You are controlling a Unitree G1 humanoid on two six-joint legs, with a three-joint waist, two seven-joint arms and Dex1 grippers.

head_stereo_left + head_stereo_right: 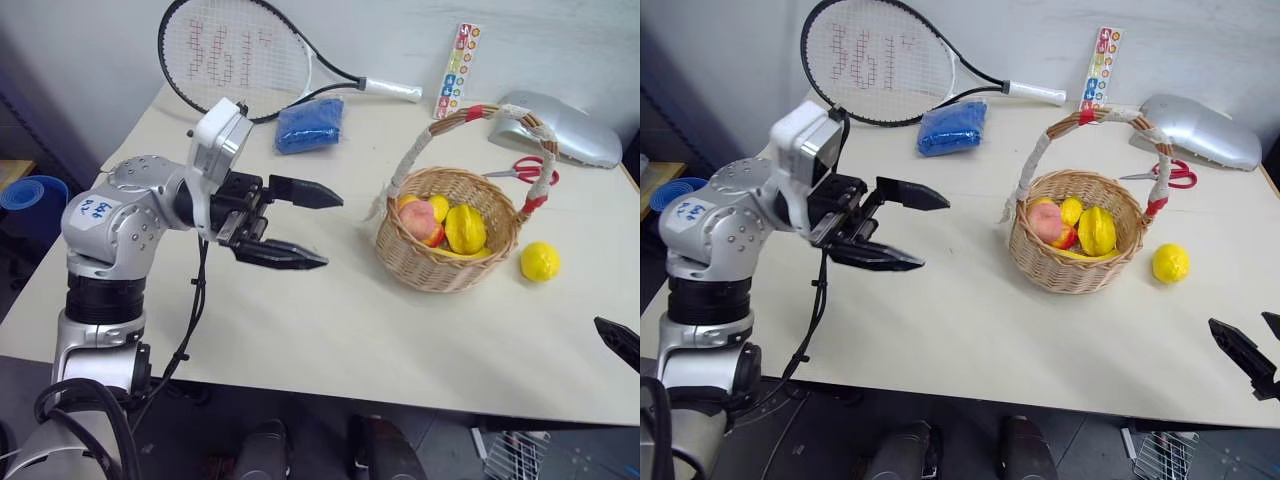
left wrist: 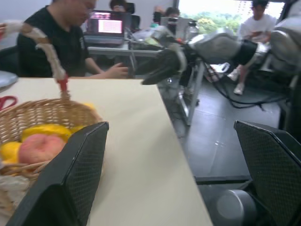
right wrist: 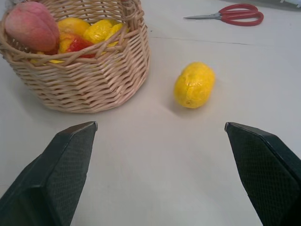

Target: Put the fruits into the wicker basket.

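Lemon [image 1: 539, 261] sits on the table [image 1: 330, 330] just right of the wicker basket [image 1: 447, 245], which holds your peach [image 1: 419, 220] and other fruits. Your left gripper [image 1: 300, 224] hovers left of it, wide open, empty; right gripper [image 3: 162, 165] also gapes empty near the lemon.

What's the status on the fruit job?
Both grippers, left and right, open and empty. Lemon on table beside wicker basket; peach inside. Nothing blocking the lemon.

Red printed logo across strings of tennis racket [image 1: 235, 55], at 11 o'clock on table [image 1: 330, 330], reads 361°. Blue handwritten marks on white sticker [image 1: 96, 207] on left arm's wrist shell, illegible. Colourful sticker strip [image 1: 457, 70] at 1 o'clock, too small to read.
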